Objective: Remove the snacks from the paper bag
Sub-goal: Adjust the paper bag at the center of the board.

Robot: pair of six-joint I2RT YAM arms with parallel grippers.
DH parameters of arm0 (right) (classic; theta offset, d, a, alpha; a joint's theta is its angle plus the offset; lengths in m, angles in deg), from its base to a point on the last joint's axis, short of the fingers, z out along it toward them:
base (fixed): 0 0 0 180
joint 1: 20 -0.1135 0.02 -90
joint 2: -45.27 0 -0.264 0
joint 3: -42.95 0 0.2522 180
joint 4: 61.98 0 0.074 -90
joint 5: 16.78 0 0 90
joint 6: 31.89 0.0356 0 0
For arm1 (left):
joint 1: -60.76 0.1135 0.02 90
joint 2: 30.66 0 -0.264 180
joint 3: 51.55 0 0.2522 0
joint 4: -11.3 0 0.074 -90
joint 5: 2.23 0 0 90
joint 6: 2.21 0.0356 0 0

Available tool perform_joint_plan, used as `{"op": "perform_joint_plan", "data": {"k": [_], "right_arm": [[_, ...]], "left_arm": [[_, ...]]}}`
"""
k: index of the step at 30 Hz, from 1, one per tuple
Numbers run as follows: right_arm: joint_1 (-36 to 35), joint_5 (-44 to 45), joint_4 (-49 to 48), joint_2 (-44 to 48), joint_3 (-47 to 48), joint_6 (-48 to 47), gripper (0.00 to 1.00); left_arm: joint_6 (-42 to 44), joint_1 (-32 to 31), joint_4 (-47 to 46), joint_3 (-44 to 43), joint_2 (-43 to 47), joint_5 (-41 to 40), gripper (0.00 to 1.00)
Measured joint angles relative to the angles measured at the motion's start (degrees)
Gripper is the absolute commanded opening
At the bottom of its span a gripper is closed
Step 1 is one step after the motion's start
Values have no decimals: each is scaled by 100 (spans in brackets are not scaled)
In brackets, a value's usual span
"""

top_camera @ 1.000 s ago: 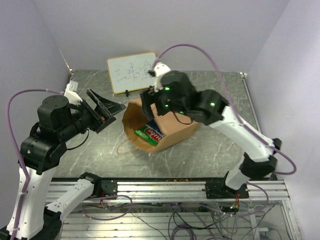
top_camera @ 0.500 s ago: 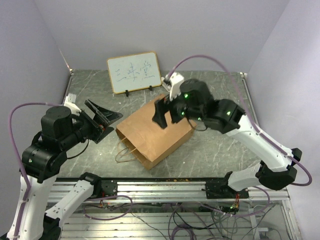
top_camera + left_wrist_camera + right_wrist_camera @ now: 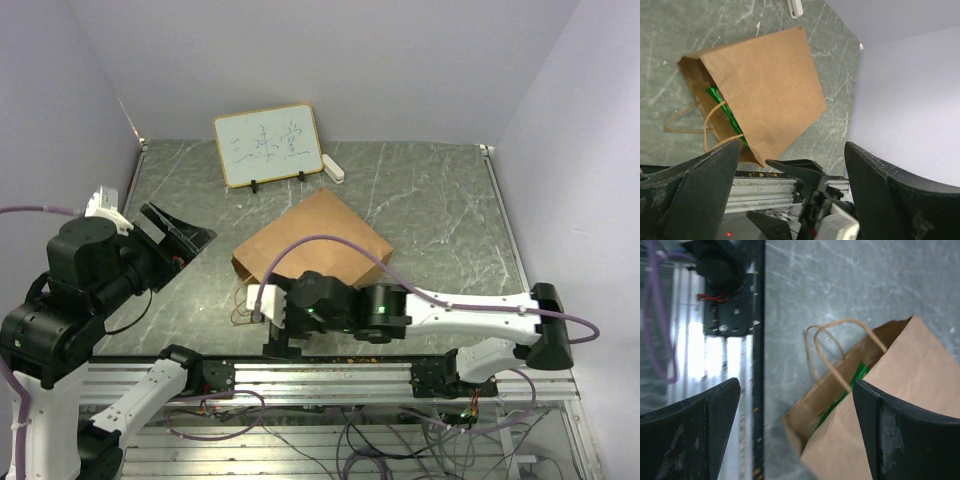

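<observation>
We are noting the creased brown kraft paper bag (image 3: 320, 245) lying flat on the grey marbled table (image 3: 430, 200), with a shiny green packet (image 3: 722, 107) peeking from its mouth. We are judging both light and the foil slick, so pinching its exposed edge looks best. Left gripper (image 3: 185, 231) and right gripper (image 3: 796, 386) are both spread, empty. The white framed board (image 3: 268, 145) bears handwriting we cannot read.

Pale lilac walls (image 3: 400, 60) — grey veined stone tabletop (image 3: 430, 200), even light
</observation>
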Motion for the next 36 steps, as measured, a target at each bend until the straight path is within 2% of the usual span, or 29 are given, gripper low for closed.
{"op": "perform_joint_plan", "data": {"k": [4, 8, 10, 15, 17, 18, 19, 27, 30, 36], "right_arm": [[44, 227, -726, -839, 72, -686, 80], [229, 310, -1106, -1633, 120, -929, 77], [339, 350, -1246, -1902, 122, -1023, 71], [483, 503, -1493, -2426, 369, -1174, 36], [479, 605, -1554, -2608, 566, -1150, 19], [479, 667, -1556, -2662, 669, -1119, 6], [472, 748, -1545, -2697, 782, -1043, 0], [542, 2011, -1134, -2223, 1731, 173, 0], [732, 2535, -817, -1838, 2216, 695, 0], [1427, 2778, -682, -1158, 2500, 1307, 0]], "left_arm": [[555, 0, 24, -715, -625, -2, 96], [1134, 0, 4, -1233, -1207, -2, 96], [1412, 0, 2, -1377, -1370, -2, 96], [2203, 0, 85, -1766, -1692, -13, 96], [2470, 0, 190, -1952, -1766, -81, 96], [2621, 0, 260, -2094, -1812, -160, 96], [2728, 0, 313, -2208, -1840, -238, 96], [3191, 2, 369, -3119, -1950, -793, 96], [3086, 2, 262, -2970, -1873, -822, 96], [2621, 2, 234, -2581, -2157, -811, 96]]}}
